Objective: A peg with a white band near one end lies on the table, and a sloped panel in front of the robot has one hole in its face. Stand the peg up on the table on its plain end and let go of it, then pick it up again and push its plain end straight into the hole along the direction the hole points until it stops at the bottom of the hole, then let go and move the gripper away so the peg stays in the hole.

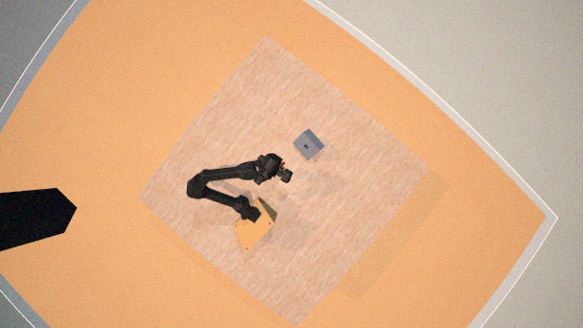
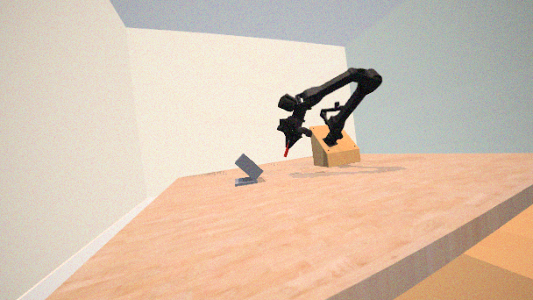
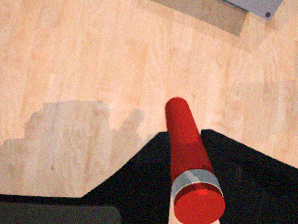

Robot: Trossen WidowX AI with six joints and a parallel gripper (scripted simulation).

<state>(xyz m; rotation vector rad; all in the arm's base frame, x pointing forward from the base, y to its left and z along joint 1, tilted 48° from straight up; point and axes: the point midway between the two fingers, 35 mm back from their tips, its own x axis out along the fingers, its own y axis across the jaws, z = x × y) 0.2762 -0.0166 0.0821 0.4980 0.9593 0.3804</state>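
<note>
Showing nearest in wrist view, just short of the red peg's (image 1: 283,163) (image 2: 286,151) (image 3: 182,125) top end: the white band (image 3: 200,176). Gripping high like this probably to keep the plain end free for standing or inserting. Pinching the peg's shaft between both fingers of the gripper (image 1: 282,165) (image 2: 288,146) (image 3: 185,134), not spread, not pressed together on nothing. Running lengthwise between the fingers, band on the camera side, plain end poking out past the fingertips. Hanging above the wooden table (image 1: 230,110) (image 2: 219,228) (image 3: 75,60), not touching, leaning slightly in exterior view; likely tilting to match the hole's direction, so probably lining up for insertion. Can't confirm the stand-up step from here. Farther out, well apart from the peg: sloped panel (image 1: 314,151) (image 2: 248,167) (image 3: 255,5), set on the table with face slanted, likely to force an angled push. Showing in top view near the middle of that face: the hole (image 1: 306,147). Needs aligning before pushing; could catch on the rim if off-axis.
</note>
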